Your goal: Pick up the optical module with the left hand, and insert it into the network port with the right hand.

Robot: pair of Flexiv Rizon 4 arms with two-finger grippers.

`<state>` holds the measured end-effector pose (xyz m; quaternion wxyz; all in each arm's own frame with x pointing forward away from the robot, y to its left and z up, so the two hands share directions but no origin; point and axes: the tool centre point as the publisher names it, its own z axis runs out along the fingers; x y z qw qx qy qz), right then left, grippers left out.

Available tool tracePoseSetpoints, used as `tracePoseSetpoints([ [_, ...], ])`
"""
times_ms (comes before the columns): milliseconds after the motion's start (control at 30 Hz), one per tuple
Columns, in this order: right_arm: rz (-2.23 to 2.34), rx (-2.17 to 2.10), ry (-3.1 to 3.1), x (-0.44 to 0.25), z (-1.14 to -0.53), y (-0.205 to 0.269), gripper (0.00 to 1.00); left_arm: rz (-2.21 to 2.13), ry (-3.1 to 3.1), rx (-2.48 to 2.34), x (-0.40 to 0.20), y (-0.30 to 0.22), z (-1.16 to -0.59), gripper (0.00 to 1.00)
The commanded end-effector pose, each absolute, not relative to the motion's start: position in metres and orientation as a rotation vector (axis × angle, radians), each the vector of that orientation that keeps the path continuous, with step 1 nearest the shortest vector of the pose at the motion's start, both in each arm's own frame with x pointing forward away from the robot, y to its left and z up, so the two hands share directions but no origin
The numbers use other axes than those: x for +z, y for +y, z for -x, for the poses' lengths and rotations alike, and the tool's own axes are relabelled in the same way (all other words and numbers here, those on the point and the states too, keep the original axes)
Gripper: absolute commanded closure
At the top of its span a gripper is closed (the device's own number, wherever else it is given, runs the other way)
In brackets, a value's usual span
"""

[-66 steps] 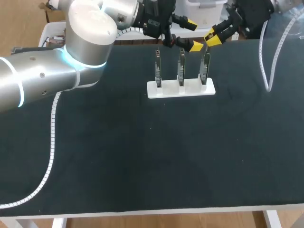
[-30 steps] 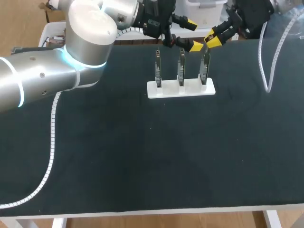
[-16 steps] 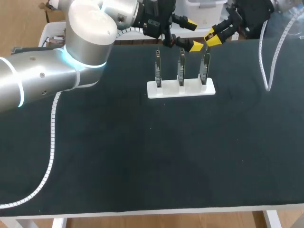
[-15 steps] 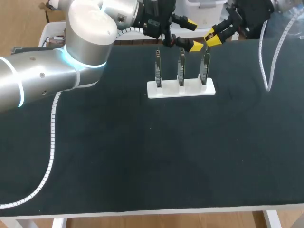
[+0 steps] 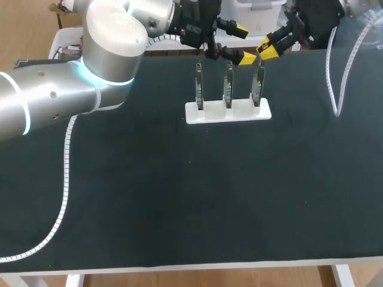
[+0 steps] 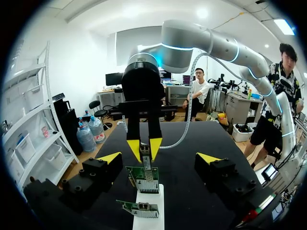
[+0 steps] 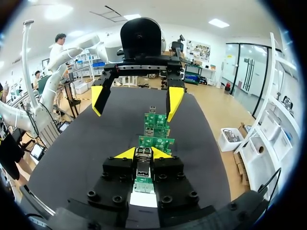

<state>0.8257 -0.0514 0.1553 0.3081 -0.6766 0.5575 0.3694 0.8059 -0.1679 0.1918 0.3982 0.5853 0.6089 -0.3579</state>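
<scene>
I'm gripping the optical module [image 7: 143,169] in my right claw [image 7: 144,153], right at the network port [image 6: 146,171] of the end circuit board [image 6: 136,184] on the white holder [image 5: 227,112]. My left claw [image 5: 242,43] is hanging open, empty: pickup looks done, seating remains

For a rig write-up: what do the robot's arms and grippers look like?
The left arm and right arm are smooth silver tubes with glowing blue-white joint rings; a white ribbed cable trails from each. The left gripper and right gripper are black, bolted blocks with bright yellow wedge tips.
</scene>
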Motion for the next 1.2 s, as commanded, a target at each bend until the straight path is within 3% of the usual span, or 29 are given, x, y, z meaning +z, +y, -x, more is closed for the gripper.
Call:
tracePoseSetpoints([
  [33,1.916,1.123,1.429,0.156,-0.833,-0.051,1.0,-1.482,1.542,-0.905,0.192,-0.168,-0.806,0.0],
  [1200,1.918,1.161,1.41,0.138,-0.826,-0.05,1.0,-1.482,1.542,-0.905,0.192,-0.168,-0.806,0.0],
])
